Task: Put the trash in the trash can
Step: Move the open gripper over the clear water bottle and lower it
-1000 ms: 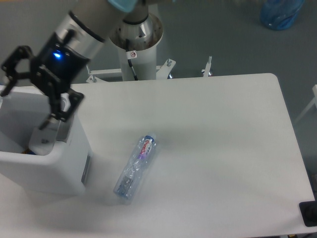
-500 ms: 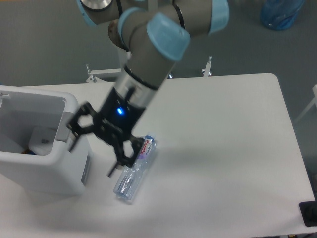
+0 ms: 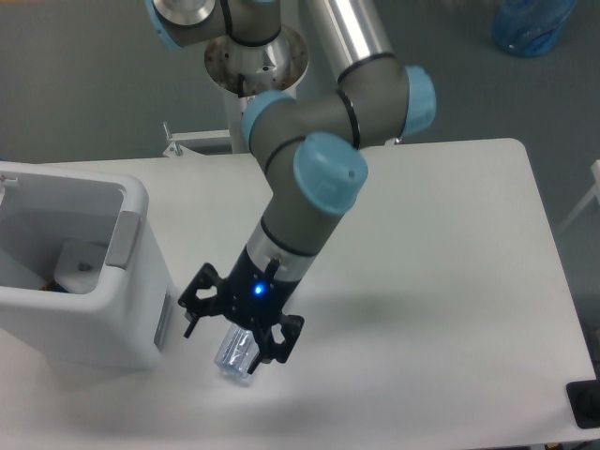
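Gripper (image 3: 236,334) hangs spread wide well above the crushed bottle (image 3: 238,356) lying on the table (image 3: 431,281) just beside the trash can (image 3: 103,309), so descend, then squeeze mid-body, squarely, before lifting.

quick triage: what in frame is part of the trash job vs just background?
Job items:
- crushed bottle, lying on the table under the end effector
- trash can at the left, something pale already inside

Background:
- table
- blue object on the floor, top right
- dark object at the right edge
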Available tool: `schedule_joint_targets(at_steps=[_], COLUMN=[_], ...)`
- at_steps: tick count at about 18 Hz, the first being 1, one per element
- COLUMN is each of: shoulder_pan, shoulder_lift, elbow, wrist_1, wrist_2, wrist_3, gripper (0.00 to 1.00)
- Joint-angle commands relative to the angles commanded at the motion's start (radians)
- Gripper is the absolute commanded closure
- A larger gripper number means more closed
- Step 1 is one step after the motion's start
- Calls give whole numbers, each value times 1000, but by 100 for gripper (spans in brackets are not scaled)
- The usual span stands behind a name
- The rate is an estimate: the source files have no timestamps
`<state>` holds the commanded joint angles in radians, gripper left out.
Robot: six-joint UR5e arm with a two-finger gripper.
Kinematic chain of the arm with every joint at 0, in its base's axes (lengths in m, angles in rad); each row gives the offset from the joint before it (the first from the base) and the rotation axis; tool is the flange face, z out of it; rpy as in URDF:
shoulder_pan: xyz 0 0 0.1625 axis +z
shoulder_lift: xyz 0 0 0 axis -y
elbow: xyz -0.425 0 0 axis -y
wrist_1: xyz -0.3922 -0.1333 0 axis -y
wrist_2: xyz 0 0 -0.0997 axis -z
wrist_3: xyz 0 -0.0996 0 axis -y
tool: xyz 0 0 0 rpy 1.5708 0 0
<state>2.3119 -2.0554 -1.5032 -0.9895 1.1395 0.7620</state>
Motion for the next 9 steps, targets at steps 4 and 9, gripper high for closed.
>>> schedule_joint_targets(at_steps=[4,9], shoulder_pan=[-3,-17], shoulder_lift=[-26,-55], elbow=[5,5], wrist_1=[0,0], wrist_2=[19,115], wrist_3=[26,37], gripper=[0,0])
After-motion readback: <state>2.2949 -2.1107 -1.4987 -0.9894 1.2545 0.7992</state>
